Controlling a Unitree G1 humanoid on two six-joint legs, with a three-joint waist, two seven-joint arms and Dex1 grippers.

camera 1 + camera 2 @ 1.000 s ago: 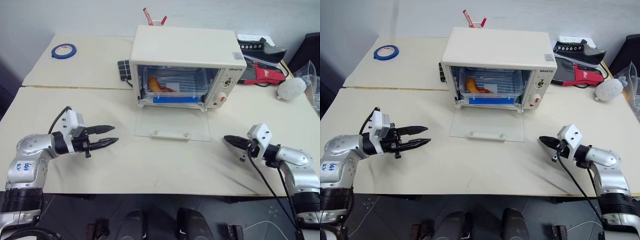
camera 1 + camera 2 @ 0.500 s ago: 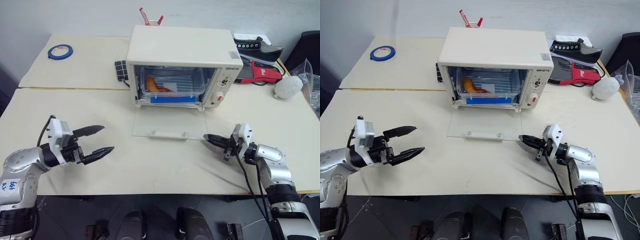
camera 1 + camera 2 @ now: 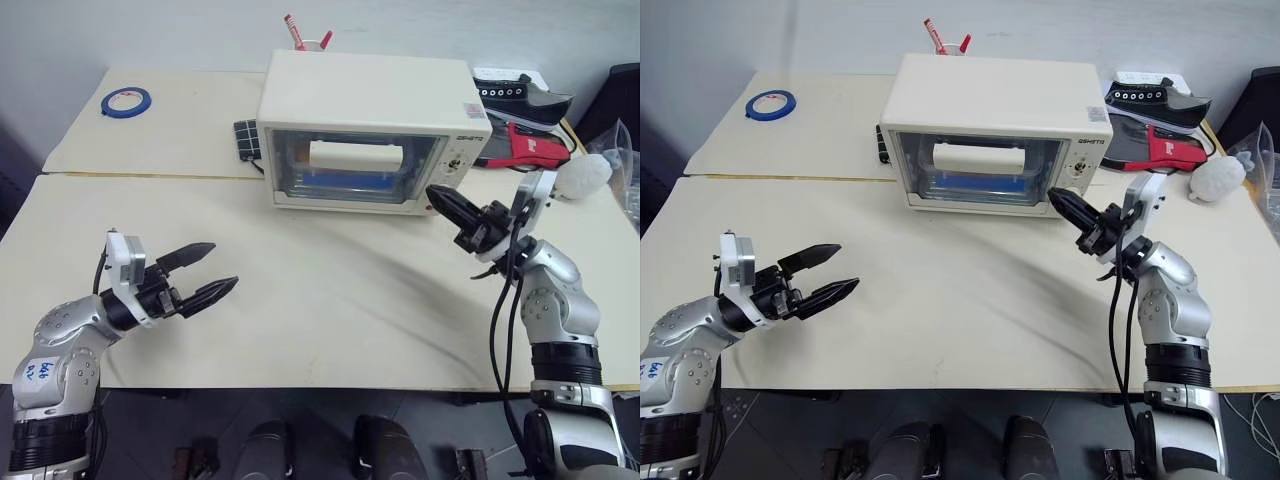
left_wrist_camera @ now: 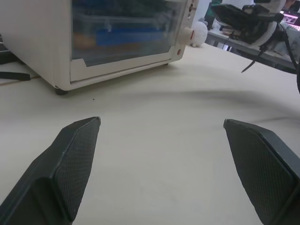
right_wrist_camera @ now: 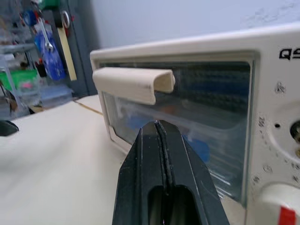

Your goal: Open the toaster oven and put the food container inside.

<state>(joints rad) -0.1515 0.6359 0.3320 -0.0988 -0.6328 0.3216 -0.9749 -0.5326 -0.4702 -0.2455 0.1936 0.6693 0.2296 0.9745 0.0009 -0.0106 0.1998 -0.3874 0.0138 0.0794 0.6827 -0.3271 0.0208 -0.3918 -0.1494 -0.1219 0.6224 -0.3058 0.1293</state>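
On the pale desk [image 3: 330, 310] sits the toaster oven [image 3: 372, 130] with its door closed. The food container [image 3: 345, 180] is inside. The left pincer [image 3: 205, 275] is wide open and empty. The right pincer [image 3: 436, 196] is pressed shut, holding nothing, just beside the oven's front.

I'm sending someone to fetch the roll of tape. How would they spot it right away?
Start at the cream toaster oven in the middle of the far side of the table. Look to the far left corner: the tape lies flat there alone. It is a blue ring; nothing else on that side is round or blue.
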